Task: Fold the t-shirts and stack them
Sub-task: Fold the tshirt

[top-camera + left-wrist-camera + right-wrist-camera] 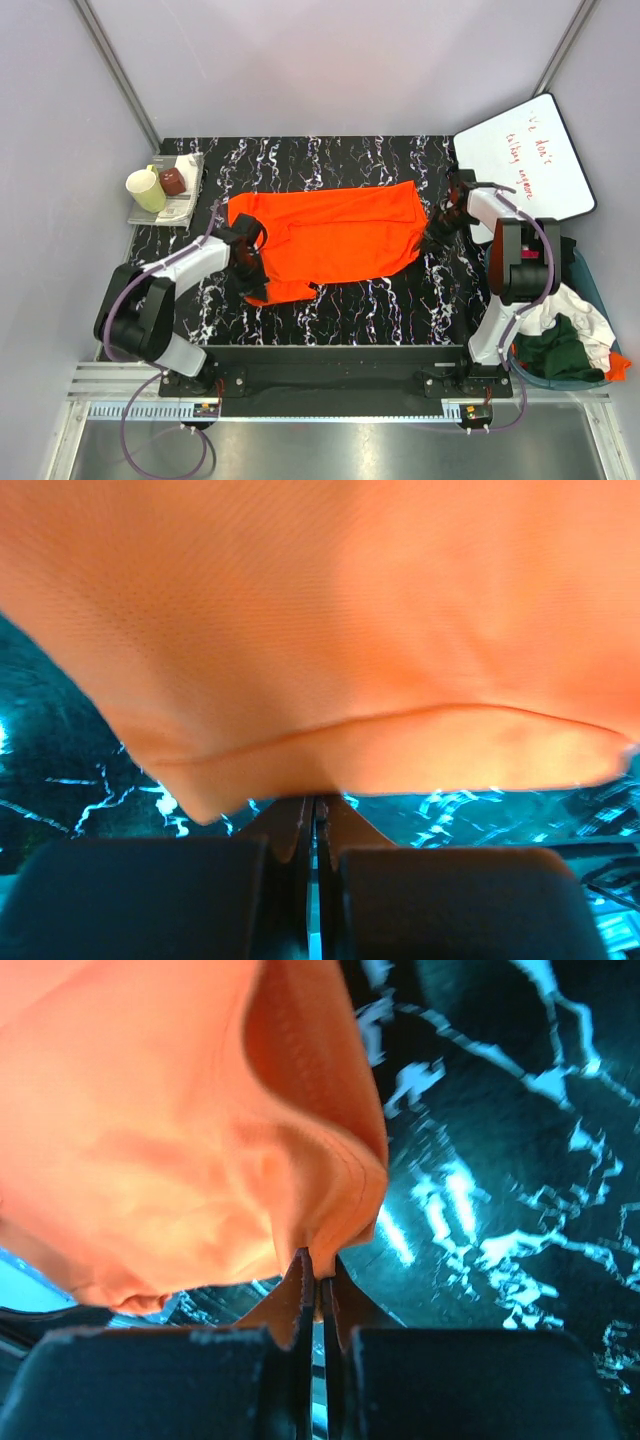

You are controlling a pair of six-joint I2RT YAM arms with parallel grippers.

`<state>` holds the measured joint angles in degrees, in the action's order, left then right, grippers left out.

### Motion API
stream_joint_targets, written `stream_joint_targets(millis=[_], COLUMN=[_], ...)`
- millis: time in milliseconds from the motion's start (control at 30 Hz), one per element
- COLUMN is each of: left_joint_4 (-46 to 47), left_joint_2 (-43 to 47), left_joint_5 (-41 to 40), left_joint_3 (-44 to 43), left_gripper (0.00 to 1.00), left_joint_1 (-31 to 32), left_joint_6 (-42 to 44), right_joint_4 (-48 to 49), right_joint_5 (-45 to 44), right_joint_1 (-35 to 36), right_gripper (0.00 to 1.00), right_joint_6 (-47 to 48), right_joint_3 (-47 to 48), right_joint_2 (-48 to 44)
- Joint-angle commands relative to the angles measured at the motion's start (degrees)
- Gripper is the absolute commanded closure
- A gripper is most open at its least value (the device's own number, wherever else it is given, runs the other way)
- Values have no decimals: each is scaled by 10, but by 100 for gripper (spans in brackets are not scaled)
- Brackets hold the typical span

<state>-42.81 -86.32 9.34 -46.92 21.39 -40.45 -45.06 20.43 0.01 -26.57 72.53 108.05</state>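
The orange t-shirt [330,240] is laid flat, its left edge pinched by the closed left gripper [315,810] and its right edge by the closed right gripper [320,1265]. Right of it, a white t-shirt [580,310] and a dark green t-shirt [550,350] are heaped in a basket [598,292].

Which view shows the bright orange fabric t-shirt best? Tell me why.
Top external: almost the whole bright orange fabric t-shirt shows, spread out. Each wrist view shows only a part of it close up.
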Motion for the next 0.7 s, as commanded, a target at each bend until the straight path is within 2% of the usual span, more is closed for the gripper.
stream_joint_targets(millis=[0,133,233,267,300,367,667], left_joint_4=[-38,-58,-60,-59,-58,-58,-67], left_joint_2=[68,87,63,40,30,4,-96], left_joint_5=[-22,-39,-23,-20,-18,-31,-129], left_joint_3=[-77,-128,-151,-156,-164,-176,-259], left_gripper=[100,100,97,64,45,27,26], left_joint_1=[2,2,3,5,16,37,187], left_joint_6=[19,21,46,55,73,92,150], right_joint_4=[-12,-11,-13,-14,-14,-14,-14], right_joint_5=[31,24,29,30,30,30,37], right_joint_1=[3,3,3,3,3,3,3], right_gripper=[100,100,100,100,100,100,100], right_joint_6=[23,29,29,30,29,31,34], right_joint_3=[34,62,85,89,93,101,123], right_joint_2=[-66,-73,-55,-51,-47,-36,1])
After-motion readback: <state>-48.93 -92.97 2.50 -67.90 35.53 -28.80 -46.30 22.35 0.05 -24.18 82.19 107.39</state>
